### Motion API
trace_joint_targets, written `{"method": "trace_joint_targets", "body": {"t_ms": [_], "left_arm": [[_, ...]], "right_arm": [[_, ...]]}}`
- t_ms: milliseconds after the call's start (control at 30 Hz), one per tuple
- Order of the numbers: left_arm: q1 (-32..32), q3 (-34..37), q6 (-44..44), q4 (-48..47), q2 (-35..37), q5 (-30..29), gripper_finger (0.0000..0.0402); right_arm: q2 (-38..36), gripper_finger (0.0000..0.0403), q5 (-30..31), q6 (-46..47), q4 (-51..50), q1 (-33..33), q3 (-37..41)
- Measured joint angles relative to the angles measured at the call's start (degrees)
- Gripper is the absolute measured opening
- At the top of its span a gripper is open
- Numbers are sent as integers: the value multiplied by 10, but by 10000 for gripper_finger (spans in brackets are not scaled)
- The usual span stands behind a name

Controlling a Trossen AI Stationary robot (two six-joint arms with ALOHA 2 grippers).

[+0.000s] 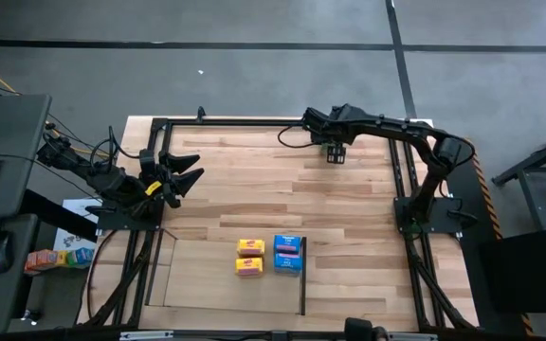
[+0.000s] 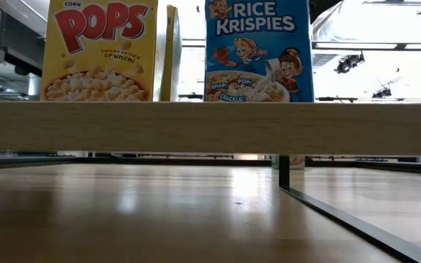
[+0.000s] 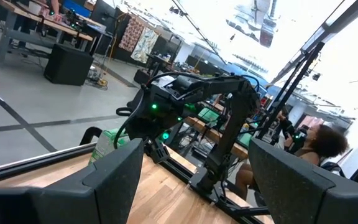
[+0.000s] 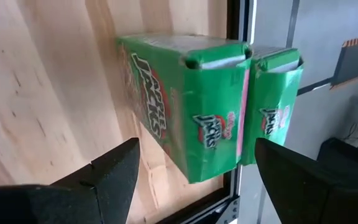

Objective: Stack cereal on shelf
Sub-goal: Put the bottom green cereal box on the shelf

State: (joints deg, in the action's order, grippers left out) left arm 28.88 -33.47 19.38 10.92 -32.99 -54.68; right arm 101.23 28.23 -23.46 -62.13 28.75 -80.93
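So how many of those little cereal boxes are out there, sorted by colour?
Yellow boxes: 2
Blue boxes: 2, pressed close together
Green boxes: 2, side by side
Total: 6

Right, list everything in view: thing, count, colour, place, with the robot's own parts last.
yellow cereal boxes: two, yellow-orange, on the shelf, left of the blue.
blue cereal boxes: two by the high view, blue, on the shelf near its black bar.
green cereal boxes: two, green, side by side at the table's far edge, before the right gripper.
shelf: one, pale, table's near side.
table: one, light wood.
person: one, seated beyond the table.
left gripper: open, empty, left side.
right gripper: open, empty, over the far edge.
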Motion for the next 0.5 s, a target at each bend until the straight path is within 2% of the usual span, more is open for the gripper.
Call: {"method": "trace_joint_targets", "body": {"t_ms": [233,400,500], "left_arm": [[0,0,0,0,0,0,282],[0,0,0,0,0,0,282],[0,0,0,0,0,0,282]], "right_arm": [[0,291,-6,-23,29,6,0],[0,291,-43,-13,28,14,0],[2,291,-45,-10,29,19,0]]}}
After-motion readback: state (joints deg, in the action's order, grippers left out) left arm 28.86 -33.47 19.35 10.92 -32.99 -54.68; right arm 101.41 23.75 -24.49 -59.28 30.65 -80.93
